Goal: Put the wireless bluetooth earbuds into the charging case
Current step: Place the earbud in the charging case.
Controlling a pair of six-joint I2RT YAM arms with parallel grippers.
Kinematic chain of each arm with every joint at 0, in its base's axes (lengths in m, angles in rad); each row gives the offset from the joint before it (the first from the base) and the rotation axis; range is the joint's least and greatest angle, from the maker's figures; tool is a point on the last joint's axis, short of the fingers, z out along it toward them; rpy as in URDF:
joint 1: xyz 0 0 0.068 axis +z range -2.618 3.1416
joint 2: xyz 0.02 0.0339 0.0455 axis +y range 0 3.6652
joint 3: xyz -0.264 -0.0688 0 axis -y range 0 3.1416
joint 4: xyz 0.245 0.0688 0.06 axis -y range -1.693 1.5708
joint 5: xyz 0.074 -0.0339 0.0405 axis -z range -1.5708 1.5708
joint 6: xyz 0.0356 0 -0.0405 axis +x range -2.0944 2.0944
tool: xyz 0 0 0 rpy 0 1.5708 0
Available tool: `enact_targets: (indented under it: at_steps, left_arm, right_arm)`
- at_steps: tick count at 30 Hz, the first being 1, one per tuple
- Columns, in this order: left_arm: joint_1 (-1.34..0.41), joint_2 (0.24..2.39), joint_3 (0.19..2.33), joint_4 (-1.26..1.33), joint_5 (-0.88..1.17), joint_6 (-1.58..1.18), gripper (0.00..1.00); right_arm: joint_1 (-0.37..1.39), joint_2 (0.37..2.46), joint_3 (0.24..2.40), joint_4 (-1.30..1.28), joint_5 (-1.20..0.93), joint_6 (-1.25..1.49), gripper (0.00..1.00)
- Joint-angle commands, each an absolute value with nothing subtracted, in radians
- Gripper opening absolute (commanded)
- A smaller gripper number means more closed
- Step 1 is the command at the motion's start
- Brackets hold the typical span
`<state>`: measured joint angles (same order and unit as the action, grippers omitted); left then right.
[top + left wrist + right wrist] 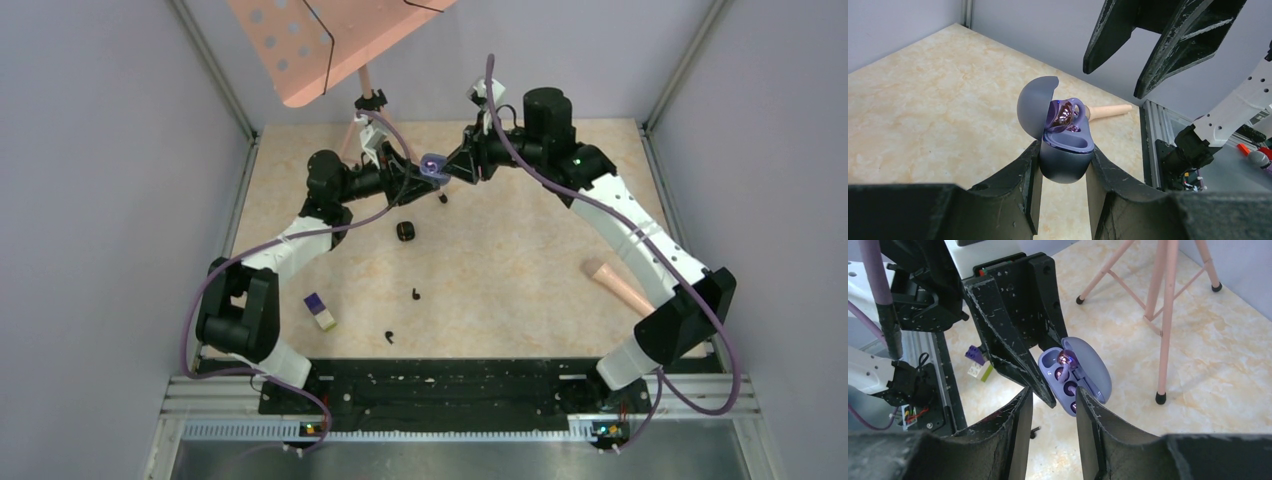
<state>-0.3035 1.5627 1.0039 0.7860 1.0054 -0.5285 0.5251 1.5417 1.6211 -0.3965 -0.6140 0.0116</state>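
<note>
Above the marbled beige table, my left gripper pinches the rounded purple charging case with its lid tipped open, so the wells face my right gripper. That one hovers close, spread and seemingly empty. One glossy purple earbud sits inside; two black comma-shaped earbuds lie on the table.
</note>
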Motion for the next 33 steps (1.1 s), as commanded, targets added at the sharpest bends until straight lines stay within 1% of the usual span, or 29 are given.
enact_targets:
  at_steps: [1,6,17,23,27,30,33]
  left_arm:
    - [-0.301,1.554,1.002,0.825,1.016,-0.501,0.0]
    - [-0.301,1.55,1.002,0.818,1.016,-0.489,0.0]
    - [-0.3,1.552,1.005,0.815,1.021,-0.485,0.0]
    - [-0.301,1.56,1.012,0.81,1.027,-0.482,0.0]
    - [-0.301,1.562,1.015,0.81,1.029,-0.482,0.0]
    - [-0.301,1.564,1.015,0.808,1.033,-0.482,0.0]
    - [-0.3,1.565,1.014,0.807,1.033,-0.482,0.0]
  right_arm:
    - [0.524,1.567,1.682,-0.383,-0.67,0.029,0.38]
    - [0.529,1.601,1.701,-0.386,-0.657,0.045,0.37]
    - [0.542,1.637,1.719,-0.385,-0.662,0.031,0.3]
    - [0.545,1.648,1.729,-0.371,-0.675,0.028,0.29]
    - [0.548,1.656,1.729,-0.373,-0.676,0.017,0.23]
    - [0.553,1.659,1.726,-0.371,-0.676,0.008,0.22]
    - [0.561,1.657,1.727,-0.371,-0.674,0.006,0.12]
